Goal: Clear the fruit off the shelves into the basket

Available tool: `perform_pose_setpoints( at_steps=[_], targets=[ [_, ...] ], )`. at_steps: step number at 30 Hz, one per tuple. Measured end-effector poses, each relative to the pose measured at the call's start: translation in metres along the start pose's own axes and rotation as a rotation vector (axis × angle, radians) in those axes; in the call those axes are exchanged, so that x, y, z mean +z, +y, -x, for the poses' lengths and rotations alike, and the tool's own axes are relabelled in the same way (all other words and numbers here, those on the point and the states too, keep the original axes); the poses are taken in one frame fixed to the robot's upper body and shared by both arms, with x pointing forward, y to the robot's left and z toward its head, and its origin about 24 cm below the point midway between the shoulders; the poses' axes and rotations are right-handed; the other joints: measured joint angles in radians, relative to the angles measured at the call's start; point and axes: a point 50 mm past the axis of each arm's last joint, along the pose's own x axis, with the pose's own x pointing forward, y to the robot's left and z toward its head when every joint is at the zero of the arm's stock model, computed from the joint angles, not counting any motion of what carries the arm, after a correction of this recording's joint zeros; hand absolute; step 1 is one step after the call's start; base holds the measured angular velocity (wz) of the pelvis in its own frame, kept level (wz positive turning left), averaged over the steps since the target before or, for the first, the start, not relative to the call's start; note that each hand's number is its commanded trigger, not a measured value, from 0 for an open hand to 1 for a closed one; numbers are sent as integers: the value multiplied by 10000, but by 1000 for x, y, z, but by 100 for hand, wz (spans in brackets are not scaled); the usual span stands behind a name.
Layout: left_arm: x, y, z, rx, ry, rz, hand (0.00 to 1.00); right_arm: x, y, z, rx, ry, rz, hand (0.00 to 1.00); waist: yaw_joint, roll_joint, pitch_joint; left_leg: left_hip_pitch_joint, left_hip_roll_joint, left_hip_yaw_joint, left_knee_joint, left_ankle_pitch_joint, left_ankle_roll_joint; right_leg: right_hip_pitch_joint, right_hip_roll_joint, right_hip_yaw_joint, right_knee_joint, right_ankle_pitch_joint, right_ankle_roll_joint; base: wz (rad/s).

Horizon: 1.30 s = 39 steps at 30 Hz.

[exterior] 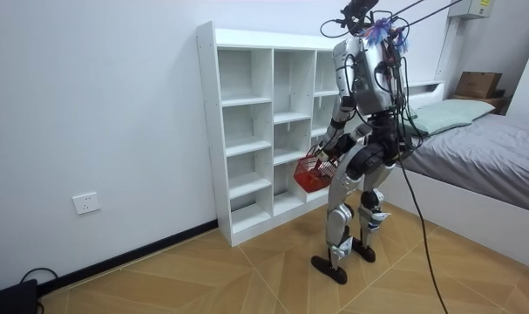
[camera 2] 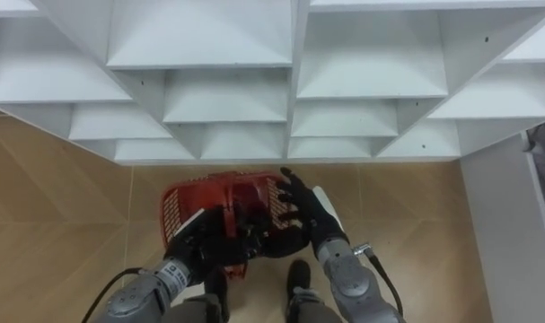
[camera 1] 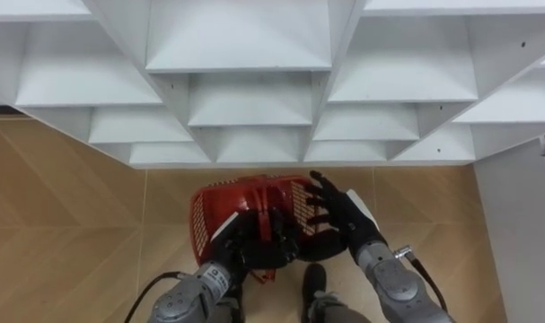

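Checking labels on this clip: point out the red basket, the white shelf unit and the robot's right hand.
red basket [camera 1: 209, 220], left eye view, left mesh wall.
white shelf unit [camera 1: 236, 40], left eye view, a shelf board.
right hand [camera 1: 344, 215], left eye view, back of the hand.

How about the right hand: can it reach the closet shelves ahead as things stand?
Probably yes: the closet stands open just ahead, nothing between. The right hand lies open against the red basket, which the left hand grips.

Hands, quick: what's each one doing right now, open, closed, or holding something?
Left hand: closed on the red basket.
Right hand: open, fingers spread against the basket's side.
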Motion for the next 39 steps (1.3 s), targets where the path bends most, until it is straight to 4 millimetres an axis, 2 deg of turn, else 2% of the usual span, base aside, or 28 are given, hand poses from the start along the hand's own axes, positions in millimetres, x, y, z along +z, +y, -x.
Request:
perform_pose_setpoints(
  at_steps=[11,16,25,29,32,36,39],
  targets=[
    [0,1,0,41,38,13,100,-2,-2,0,149,123,98,0,-3,27,-14,53,-14,40,-13,4,2,-9,4,49,81,-3,2,0],
    [-7,3,4,92,311,-261,100,-13,0,5,233,531,106,0,-3,28,-14,425,-25,63,-134,3,-1,335,12,27,-35,-12,14,0],
    [-18,30,14,780,1282,-2029,100,-31,0,15,231,1049,-2,0,15,70,-11,935,-19,65,-272,5,-19,840,53,54,-218,-41,9,0],
    [-35,44,24,1433,2191,-2769,100,-51,-4,27,96,1755,-15,0,51,166,-17,1470,-33,106,-544,6,-28,1394,85,37,-568,5,47,-2],
    [-45,59,38,2122,2772,-3223,100,-63,-14,34,-183,2252,-134,0,134,179,-27,1890,-37,264,-776,9,-32,1719,87,83,-683,24,58,-11],
    [-63,77,61,3215,3463,-3025,100,-87,-31,53,-1222,3183,-1199,0,238,230,-91,2652,-42,288,-1115,-33,-88,2481,137,71,-1023,20,80,-1],
    [-74,87,80,4229,3767,-2619,100,-102,-42,69,-2131,3672,-2090,0,156,246,-151,3286,-77,302,-1424,-43,-105,3076,146,71,-1207,-70,123,2]
  ],
)
